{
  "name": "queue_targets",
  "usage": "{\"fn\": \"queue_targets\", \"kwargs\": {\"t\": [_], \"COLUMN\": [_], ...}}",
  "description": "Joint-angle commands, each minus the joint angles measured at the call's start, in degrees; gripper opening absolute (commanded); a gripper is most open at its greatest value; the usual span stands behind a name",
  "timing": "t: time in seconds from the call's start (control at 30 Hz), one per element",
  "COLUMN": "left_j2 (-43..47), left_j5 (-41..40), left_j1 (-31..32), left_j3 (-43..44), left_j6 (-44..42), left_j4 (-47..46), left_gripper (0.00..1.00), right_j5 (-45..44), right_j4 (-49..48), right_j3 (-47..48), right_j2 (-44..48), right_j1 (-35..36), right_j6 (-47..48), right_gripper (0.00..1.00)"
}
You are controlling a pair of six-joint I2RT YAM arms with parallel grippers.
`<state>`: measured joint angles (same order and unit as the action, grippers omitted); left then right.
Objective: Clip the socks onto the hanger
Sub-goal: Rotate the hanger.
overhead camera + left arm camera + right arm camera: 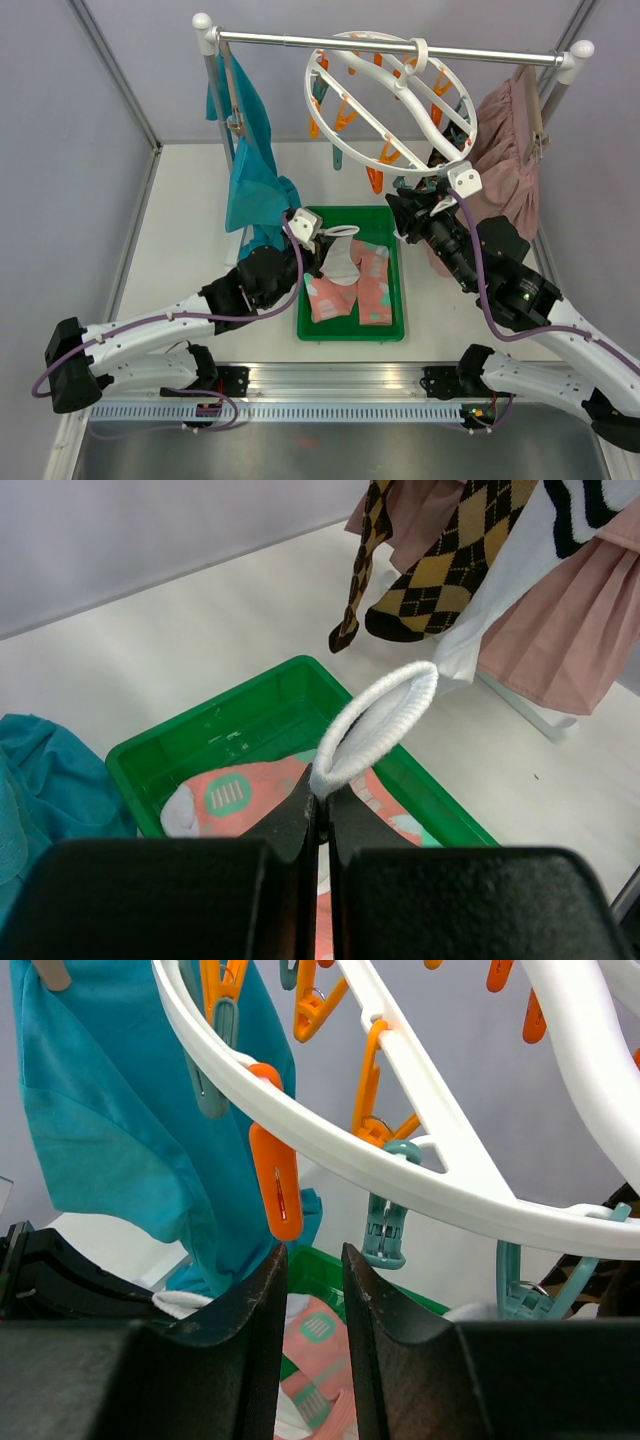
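The left gripper (322, 805) is pinched tight on the ribbed cuff of a white sock (385, 725), holding it above the green plastic tray (230, 725) at the centre of the overhead view. Pink patterned socks (375, 285) lie inside the tray. The right gripper (315, 1265) has its jaws apart with nothing between them. It sits just under an orange clip (275, 1185) on the round white plastic drying hanger (440, 1192), which hangs in the upper right of the overhead view.

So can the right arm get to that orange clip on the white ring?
Probably yes. The right gripper sits just under the orange clip, jaws slightly apart, with nothing in the way.
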<state>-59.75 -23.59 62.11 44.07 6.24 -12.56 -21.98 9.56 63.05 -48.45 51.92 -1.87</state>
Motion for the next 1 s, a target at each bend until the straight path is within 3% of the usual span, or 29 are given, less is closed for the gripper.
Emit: {"fn": "queue_targets", "kwargs": {"t": [0.0,0.97], "left_j2": [1.21,1.47], "left_j5": [0.83,1.27], "left_j1": [-0.32,-0.32], "left_j3": [0.22,0.05], "left_j6": [1.32,1.41], "left_j4": [-2.91,-3.62], "left_gripper": [0.02,0.02], "right_j5": [2.46,7.21], "right_j4": [-2.88,3.44], "right_j3": [-0.29,0.59], "right_j2": [0.37,5.47], "right_j1": [-1.38,-3.14], "right_j6": [-0.77,-4.81], "right_gripper": [0.34,0.27]}}
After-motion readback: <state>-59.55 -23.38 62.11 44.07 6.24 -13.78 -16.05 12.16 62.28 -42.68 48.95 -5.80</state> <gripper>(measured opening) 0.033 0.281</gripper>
